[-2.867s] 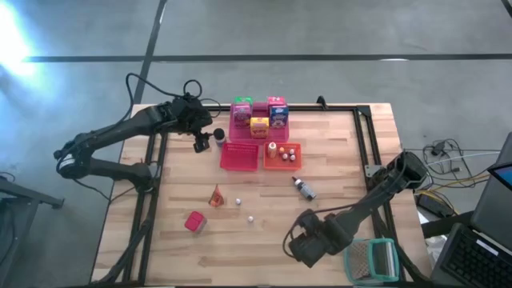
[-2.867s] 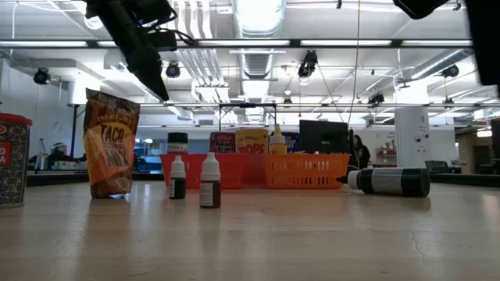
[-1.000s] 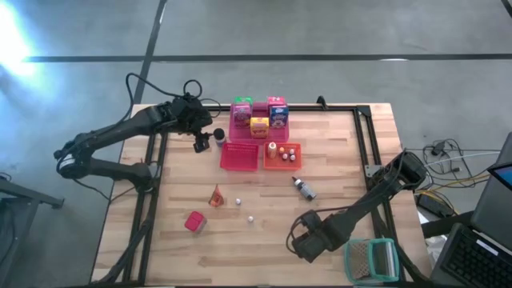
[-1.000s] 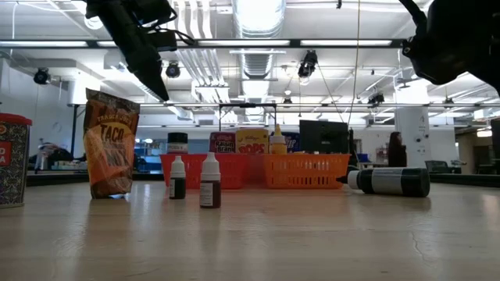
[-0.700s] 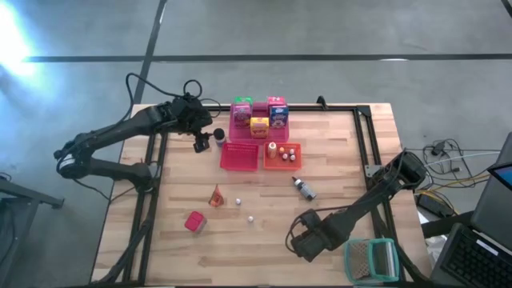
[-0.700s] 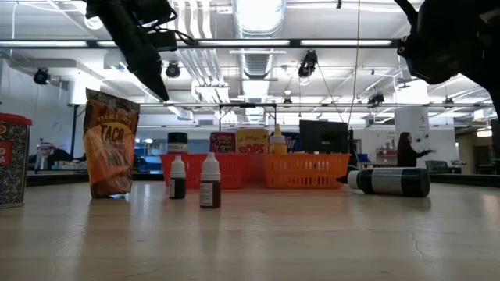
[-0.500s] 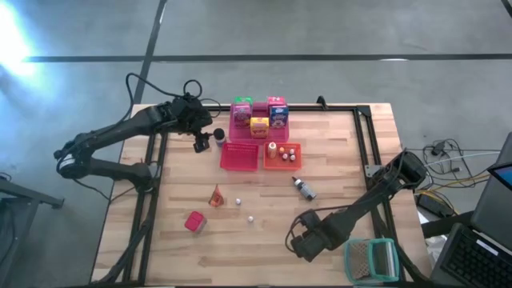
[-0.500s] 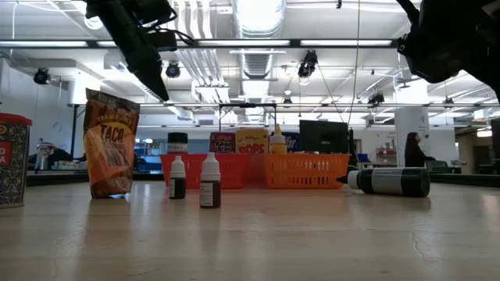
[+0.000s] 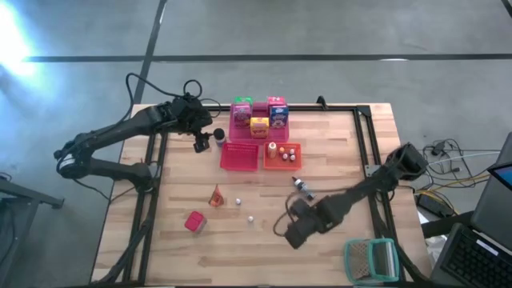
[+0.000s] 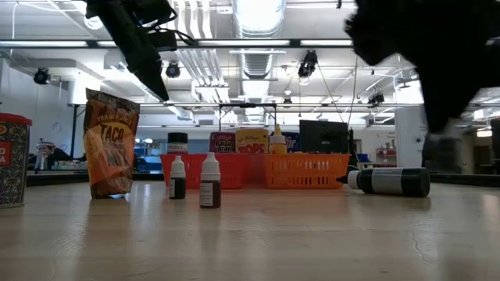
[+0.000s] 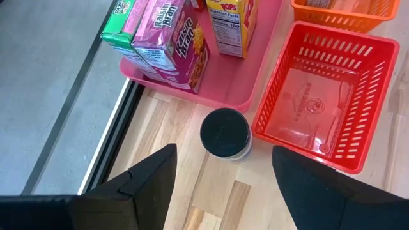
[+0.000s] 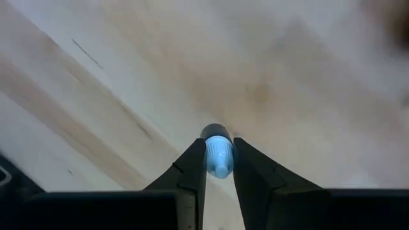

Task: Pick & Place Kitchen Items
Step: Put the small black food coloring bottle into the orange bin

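Right gripper grips a small bottle above bare desk, right of centre. Left gripper, jaws open, hovers over a jar near the far-left edge.

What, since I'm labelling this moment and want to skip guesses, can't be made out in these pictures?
Right wrist view: the pale-capped item in the right gripper; fingers hide its body.
Low view: the right arm is a dark blur.
High view: tiny pale pieces too small to identify.
Left wrist view: dark-lidded jar under the open left gripper; top only, label hidden.
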